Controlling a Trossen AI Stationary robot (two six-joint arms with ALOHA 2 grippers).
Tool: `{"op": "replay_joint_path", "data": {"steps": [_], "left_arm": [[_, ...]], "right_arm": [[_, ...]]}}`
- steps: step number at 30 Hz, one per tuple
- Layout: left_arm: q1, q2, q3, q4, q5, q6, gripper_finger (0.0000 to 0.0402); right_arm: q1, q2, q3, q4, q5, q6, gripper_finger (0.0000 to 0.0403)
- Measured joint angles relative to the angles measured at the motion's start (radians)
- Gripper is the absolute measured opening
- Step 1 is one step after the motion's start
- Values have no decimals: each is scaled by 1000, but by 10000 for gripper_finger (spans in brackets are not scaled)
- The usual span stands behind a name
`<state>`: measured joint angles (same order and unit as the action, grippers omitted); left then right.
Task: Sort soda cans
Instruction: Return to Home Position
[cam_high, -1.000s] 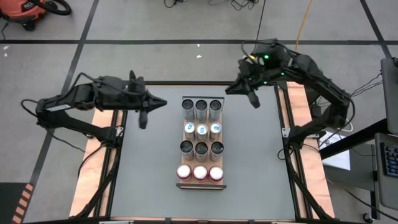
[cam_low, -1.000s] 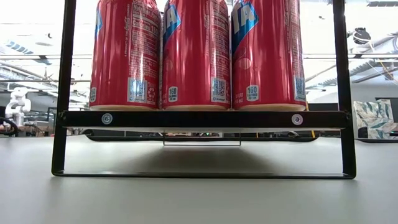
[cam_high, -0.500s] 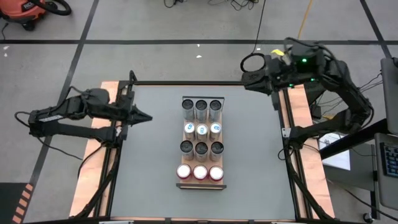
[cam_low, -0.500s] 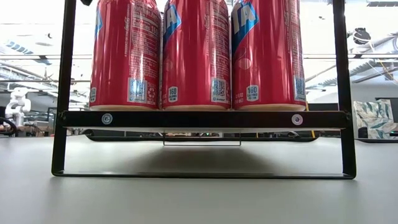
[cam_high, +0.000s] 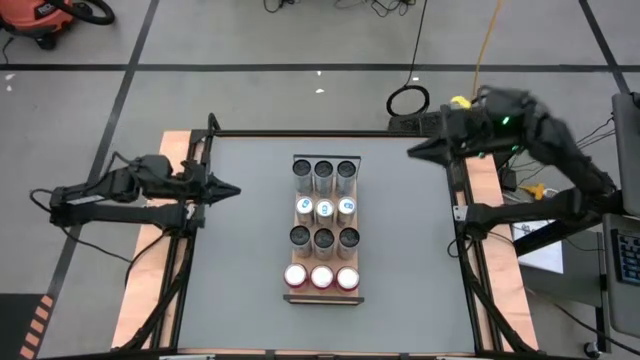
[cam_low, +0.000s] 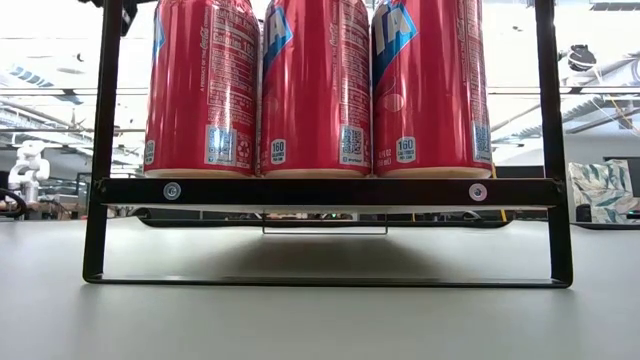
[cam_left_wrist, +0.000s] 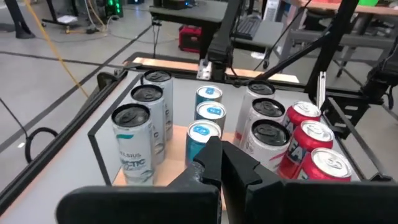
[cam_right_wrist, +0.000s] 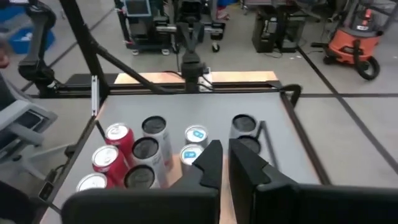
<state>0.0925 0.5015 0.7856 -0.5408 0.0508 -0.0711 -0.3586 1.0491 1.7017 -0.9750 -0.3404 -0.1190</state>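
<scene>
All twelve soda cans (cam_high: 324, 238) stand on the rack (cam_high: 323, 298) in the middle of the table (cam_high: 250, 290), in four rows of three. From the back come grey cans (cam_high: 324, 170), then blue cans (cam_high: 325, 208), then grey again, with red cans (cam_high: 322, 277) at the front edge, so the sorting looks finished. The left gripper (cam_high: 230, 190) hangs just inside the table's left edge, well apart from the rack, its fingers pinched almost together and holding nothing. The right gripper (cam_high: 414, 152) is near the back right corner, likewise drawn together and empty. Little seems left to spoil, but the cans stand packed on a raised shelf and both grippers point inward at them. An arm folding home on a low or inward sweep could clip the rack and topple a row, most likely the red cans at the open front.
</scene>
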Motion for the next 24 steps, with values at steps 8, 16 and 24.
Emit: {"op": "replay_joint_path", "data": {"steps": [8, 16, 24], "left_arm": [[0, -73, -274, 192, -29, 8, 3], [0, -110, -453, 248, -83, 60, 3], [0, -172, -555, 274, -93, 53, 3]], "right_arm": [[99, -230, -705, 564, 23, 66, 0], [197, -307, -1176, 1044, 150, 99, 0], [281, -310, -1364, 1278, 216, 85, 0]]}}
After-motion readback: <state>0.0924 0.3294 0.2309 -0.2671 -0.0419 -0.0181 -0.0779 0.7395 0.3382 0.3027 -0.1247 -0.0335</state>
